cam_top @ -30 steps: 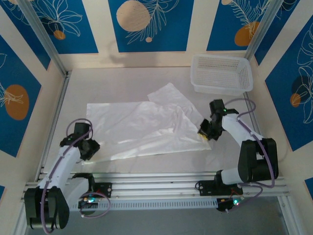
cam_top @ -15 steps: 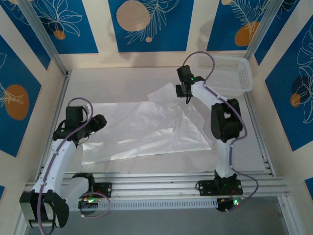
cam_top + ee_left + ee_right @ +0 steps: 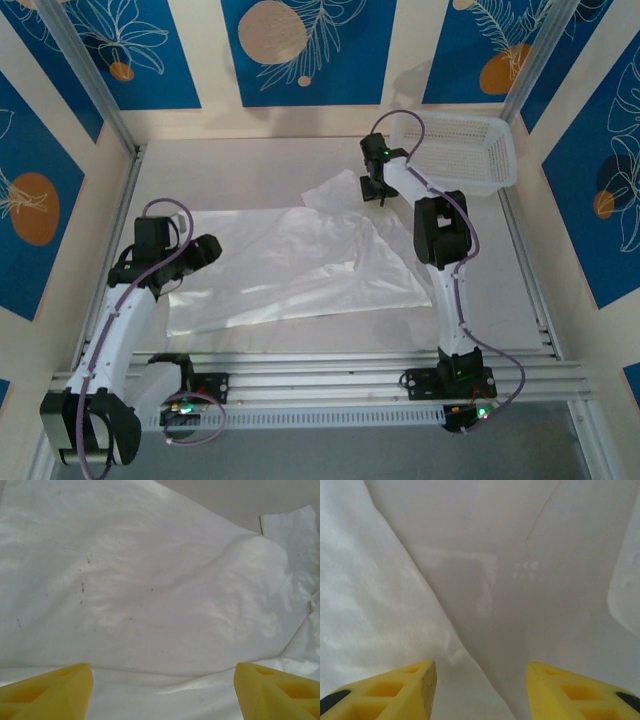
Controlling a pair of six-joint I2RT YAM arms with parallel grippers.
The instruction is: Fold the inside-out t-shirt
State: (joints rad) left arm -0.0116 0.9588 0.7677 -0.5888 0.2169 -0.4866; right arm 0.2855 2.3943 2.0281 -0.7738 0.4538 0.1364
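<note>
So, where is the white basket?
In the top view the white basket sits in the far right corner of the table, just beyond the right gripper and the t-shirt.

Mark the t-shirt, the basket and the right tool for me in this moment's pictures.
t-shirt (image 3: 290, 265): overhead view, middle of the spread white cloth.
basket (image 3: 480, 181): overhead view, its near mesh wall.
right tool (image 3: 481, 680): right wrist view, midway between its open yellow fingertips.

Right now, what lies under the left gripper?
The inside-out t-shirt lies spread beneath the open left gripper, which holds nothing. Whatever is under the cloth there is covered and cannot be seen.
</note>
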